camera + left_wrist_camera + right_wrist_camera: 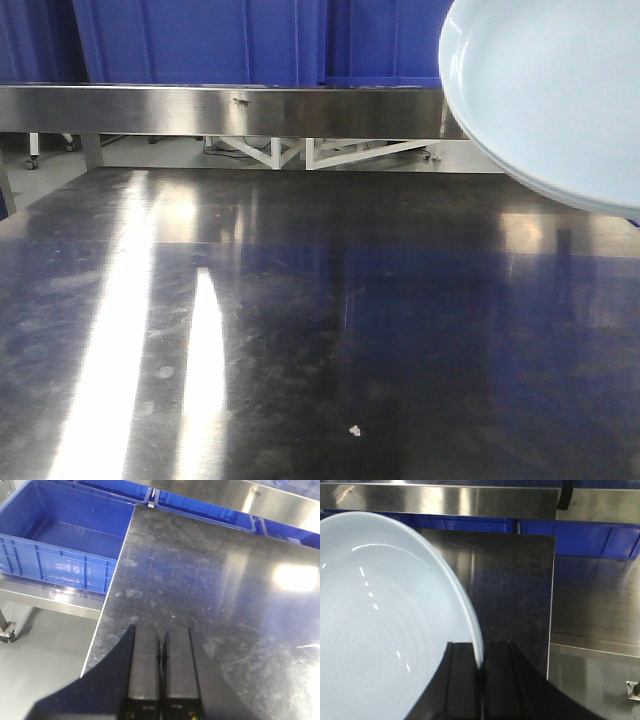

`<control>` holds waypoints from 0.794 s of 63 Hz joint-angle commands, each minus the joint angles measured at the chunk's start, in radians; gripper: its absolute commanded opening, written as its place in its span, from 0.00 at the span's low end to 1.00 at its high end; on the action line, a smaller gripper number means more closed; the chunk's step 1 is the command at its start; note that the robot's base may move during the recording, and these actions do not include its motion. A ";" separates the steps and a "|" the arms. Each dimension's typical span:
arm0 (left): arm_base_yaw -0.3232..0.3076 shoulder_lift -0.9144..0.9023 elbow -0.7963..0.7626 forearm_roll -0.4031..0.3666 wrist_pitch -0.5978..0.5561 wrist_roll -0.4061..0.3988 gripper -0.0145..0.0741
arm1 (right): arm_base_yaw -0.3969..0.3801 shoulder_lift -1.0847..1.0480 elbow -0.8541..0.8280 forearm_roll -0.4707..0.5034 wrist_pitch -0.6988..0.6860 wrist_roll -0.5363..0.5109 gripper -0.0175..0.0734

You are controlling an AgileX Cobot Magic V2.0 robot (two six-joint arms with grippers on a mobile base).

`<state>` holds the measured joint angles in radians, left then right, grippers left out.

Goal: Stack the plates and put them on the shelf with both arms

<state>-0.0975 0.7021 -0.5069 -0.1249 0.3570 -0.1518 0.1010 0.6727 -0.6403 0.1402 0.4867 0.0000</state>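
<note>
Held up at the far right, clear of the dark scuffed stainless-steel table (300, 330): one pale bluish-white round shallow plate (560, 90).

Found a deep blue ribbed plastic crate (65, 545) just beside the table's left edge, and the black left gripper (161, 630) above that edge, fingers pressed together with nothing between them. Further right, found the black right gripper (481, 655) clamped on the near rim of the plate, carrying it above the table's right side, in front of the long brushed-steel shelf (445, 500).
</note>
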 commanded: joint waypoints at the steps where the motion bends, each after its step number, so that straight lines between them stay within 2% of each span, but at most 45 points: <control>1: -0.006 -0.004 -0.029 -0.011 -0.074 0.001 0.28 | -0.008 -0.008 -0.031 0.009 -0.095 0.000 0.25; 50: -0.006 -0.004 -0.029 -0.011 -0.074 0.001 0.28 | -0.008 -0.008 -0.031 0.009 -0.095 0.000 0.25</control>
<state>-0.0975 0.7021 -0.5069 -0.1249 0.3570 -0.1518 0.0989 0.6727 -0.6403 0.1402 0.4867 0.0000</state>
